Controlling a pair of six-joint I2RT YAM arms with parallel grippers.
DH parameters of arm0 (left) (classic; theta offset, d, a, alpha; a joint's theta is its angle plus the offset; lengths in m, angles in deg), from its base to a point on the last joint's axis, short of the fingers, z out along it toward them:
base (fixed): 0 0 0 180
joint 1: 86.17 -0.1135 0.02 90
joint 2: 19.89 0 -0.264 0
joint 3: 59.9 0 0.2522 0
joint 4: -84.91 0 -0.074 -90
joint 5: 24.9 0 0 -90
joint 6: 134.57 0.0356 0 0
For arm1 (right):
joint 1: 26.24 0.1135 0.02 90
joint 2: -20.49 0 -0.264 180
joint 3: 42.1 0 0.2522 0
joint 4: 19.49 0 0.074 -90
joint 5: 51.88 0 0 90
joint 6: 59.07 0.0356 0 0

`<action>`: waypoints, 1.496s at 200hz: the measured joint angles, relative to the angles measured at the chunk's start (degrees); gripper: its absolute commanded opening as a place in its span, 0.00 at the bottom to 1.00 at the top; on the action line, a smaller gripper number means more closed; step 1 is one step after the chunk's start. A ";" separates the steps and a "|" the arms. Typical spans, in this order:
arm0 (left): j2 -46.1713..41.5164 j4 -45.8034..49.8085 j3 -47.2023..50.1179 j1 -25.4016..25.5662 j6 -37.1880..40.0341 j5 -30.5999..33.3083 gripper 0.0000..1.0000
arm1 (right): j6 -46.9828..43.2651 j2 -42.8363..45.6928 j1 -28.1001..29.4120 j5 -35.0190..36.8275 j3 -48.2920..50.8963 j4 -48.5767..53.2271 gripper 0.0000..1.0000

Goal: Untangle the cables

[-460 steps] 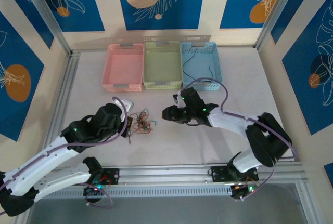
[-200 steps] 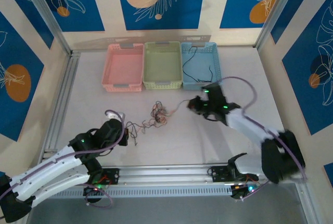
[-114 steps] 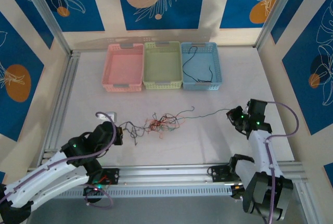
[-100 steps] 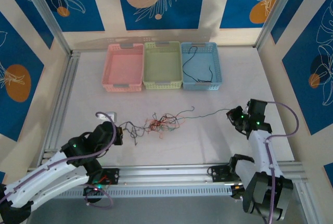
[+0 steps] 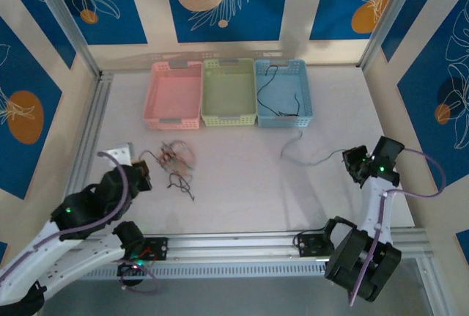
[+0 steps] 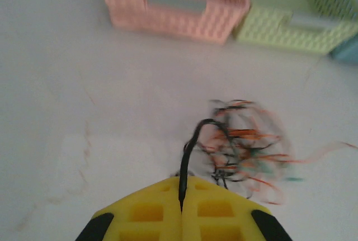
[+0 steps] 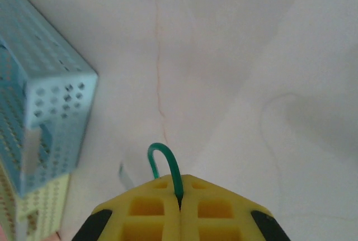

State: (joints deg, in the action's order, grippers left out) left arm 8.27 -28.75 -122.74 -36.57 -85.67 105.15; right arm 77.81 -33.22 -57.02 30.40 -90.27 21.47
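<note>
A tangle of thin black, red-orange and teal cables (image 5: pixel 176 160) lies on the white table in front of the pink basket (image 5: pixel 174 94). My left gripper (image 5: pixel 138 178) sits just left of it, shut on a black cable (image 6: pixel 187 154) that loops out of the blurred tangle (image 6: pixel 246 146). At the right side of the table my right gripper (image 5: pixel 353 163) is shut on a single teal-green cable (image 7: pixel 168 162). That cable (image 5: pixel 322 160) trails left over the table, apart from the tangle. Both pairs of yellow fingers (image 6: pixel 145 210) (image 7: pixel 212 207) are pressed together.
Three baskets stand in a row at the back: the pink one, a green one (image 5: pixel 229 92) and a blue one (image 5: pixel 283 90) holding a black cable (image 5: pixel 268 81). The blue basket's corner (image 7: pixel 39 101) is left of my right gripper. A metal rail (image 5: pixel 242 243) runs along the near edge.
My right gripper has drawn right and the teal-green cable has come free of the tangle. My left gripper has pulled back left, dragging the bunched tangle with it.
</note>
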 measured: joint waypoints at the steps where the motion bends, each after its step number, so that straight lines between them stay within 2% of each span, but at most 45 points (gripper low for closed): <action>1: 0.04 0.00 -0.50 0.00 0.26 0.31 0.00 | 0.04 -0.04 -0.07 -0.02 -0.04 -0.04 0.00; 19: 0.09 0.15 -3.96 0.00 2.75 2.69 0.00 | 0.37 -0.13 -0.76 -1.03 -0.28 -1.42 0.00; 38: 0.63 0.13 -3.65 -0.04 4.76 1.97 0.00 | 0.26 -0.17 -0.46 -3.43 -0.28 -2.29 0.00; 75: 5.40 -2.73 0.96 -0.11 6.84 -4.68 0.00 | -0.72 3.04 3.37 -7.80 -1.55 -0.66 0.00; 122: 11.28 -6.82 6.03 -0.11 7.15 -13.99 0.00 | -3.48 9.84 9.44 -12.48 -11.93 4.13 0.00; 142: 12.15 -8.09 7.74 -0.11 6.99 -16.31 0.00 | -3.43 10.54 13.55 -14.51 -14.73 4.66 0.00; 175: 11.65 -10.16 9.99 -0.11 5.60 -18.23 0.00 | -2.62 8.94 26.01 -13.55 -18.45 3.50 0.00; 205: 11.63 -12.83 14.38 -0.11 3.06 -21.66 0.00 | -1.11 1.49 40.83 -6.01 -24.00 -1.53 0.00; 228: 11.65 -12.39 16.20 -0.11 1.75 -22.99 0.00 | -0.07 -8.24 48.98 0.76 -30.42 -5.99 0.00; 263: 10.60 -11.39 14.32 -0.11 1.60 -23.08 0.00 | 3.19 -23.76 55.19 7.41 -38.86 -14.19 0.00; 299: 10.54 -11.28 13.84 -0.11 1.51 -22.86 0.00 | 5.27 -42.21 58.60 10.43 -55.69 -16.90 0.00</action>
State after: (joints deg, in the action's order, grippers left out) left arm 18.81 -40.03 -108.91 -36.68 -84.16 82.29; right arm 83.07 -75.43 1.58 40.82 -145.96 4.58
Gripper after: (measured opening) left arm 0.065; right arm 0.050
